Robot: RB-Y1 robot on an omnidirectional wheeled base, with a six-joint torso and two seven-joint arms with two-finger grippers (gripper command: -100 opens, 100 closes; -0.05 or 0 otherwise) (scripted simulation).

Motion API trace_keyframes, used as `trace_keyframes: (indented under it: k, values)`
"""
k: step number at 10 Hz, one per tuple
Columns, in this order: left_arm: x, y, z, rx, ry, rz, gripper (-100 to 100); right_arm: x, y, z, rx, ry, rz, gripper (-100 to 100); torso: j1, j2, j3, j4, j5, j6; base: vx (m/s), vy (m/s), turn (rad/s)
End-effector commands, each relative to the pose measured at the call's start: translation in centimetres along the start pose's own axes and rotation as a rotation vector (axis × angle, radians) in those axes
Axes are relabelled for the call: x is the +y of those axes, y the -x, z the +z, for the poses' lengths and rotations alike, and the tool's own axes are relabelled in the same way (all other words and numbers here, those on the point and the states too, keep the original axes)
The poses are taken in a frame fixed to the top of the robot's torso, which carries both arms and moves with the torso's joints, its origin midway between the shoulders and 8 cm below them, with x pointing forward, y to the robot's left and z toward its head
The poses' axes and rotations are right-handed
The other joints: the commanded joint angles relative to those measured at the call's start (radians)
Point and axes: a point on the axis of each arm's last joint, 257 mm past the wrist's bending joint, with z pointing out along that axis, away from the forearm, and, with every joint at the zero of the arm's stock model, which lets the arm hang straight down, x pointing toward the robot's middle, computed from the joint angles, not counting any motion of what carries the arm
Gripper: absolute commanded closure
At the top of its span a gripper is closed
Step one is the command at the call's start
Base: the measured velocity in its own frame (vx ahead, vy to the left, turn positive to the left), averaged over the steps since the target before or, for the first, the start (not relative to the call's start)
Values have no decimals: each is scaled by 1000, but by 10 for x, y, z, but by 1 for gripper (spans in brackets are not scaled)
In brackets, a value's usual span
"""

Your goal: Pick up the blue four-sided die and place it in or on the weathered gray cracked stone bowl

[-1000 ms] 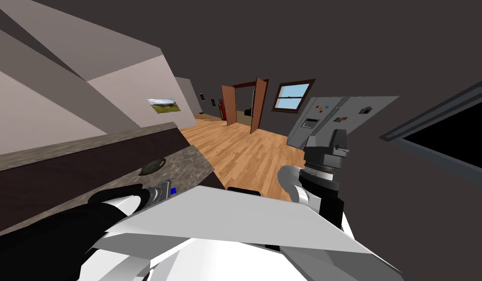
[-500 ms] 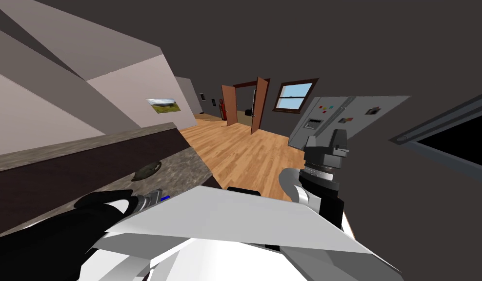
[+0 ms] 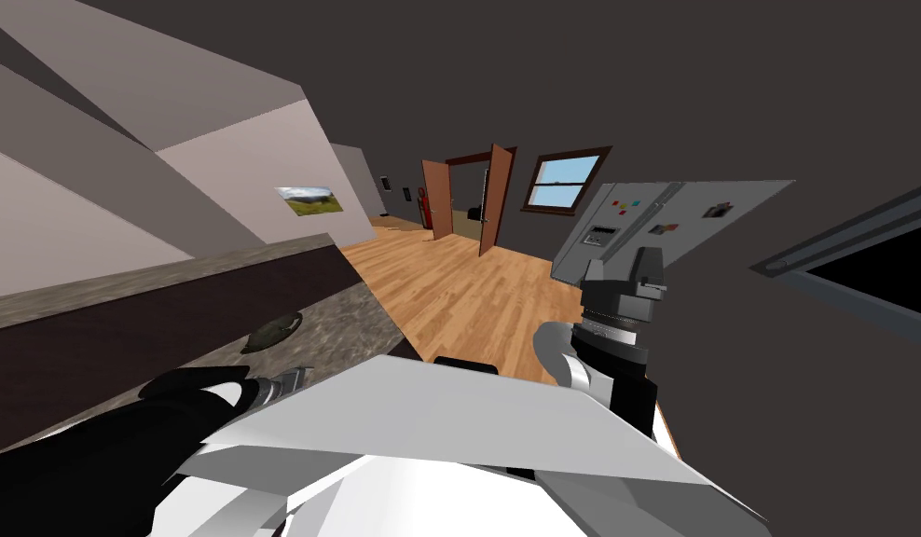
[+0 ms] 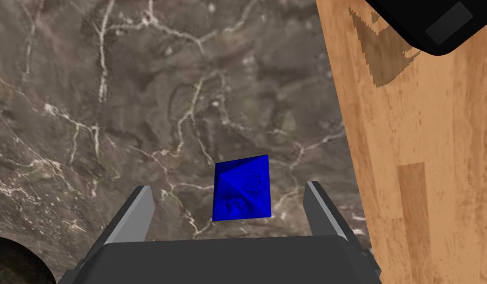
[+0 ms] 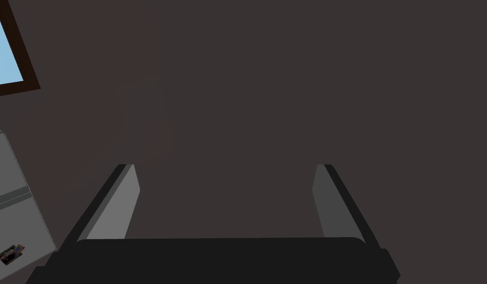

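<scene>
Head camera, rolled, overlooked the counter [image 3: 351, 322] and bowl [image 3: 272, 331]; left wrist camera viewed both closely; right wrist camera faced a wall [image 5: 287, 98].

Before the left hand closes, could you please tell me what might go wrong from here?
1. The die sits between the fingers of the open left gripper, but its faces slant, so the flat fingers may squeeze it out.
2. It lies near the edge of the counter, with the floor beyond; a nudge could send it over.
3. The bowl is close beside the gripper and might get bumped on the lift.
</scene>
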Motion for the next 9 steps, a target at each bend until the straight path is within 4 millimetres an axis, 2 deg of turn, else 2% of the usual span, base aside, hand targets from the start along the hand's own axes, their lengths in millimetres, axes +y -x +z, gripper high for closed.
trace_keyframes:
  k: [1, 3, 4, 5, 9]
  values:
    - [0, 3, 9, -1, -2, -7, -100, 0, 0, 0, 0, 0, 0, 0, 0, 0, 0, 0, 0, 0, -13, -4, -64]
    - [1, 5, 19, -4, -1, -14, -100, 0, 0, 0, 0, 0, 0, 0, 0, 1, 1, 0, 0, 0, -10, -4, -37]
    - [1, 4, 16, -3, 0, -12, -100, 0, 0, 0, 0, 0, 0, 0, 0, 1, 1, 0, 0, 0, 0, 0, 0]
    - [1, 4, 17, -3, -2, -12, 100, 0, 0, 0, 0, 0, 0, 0, 1, 1, 0, 0, 1, 0, 0, 0, 0]
    - [1, 4, 16, -3, -2, -10, 100, 0, 0, 0, 0, 0, 0, 0, 3, 0, 0, 0, 2, -1, 0, 0, 0]
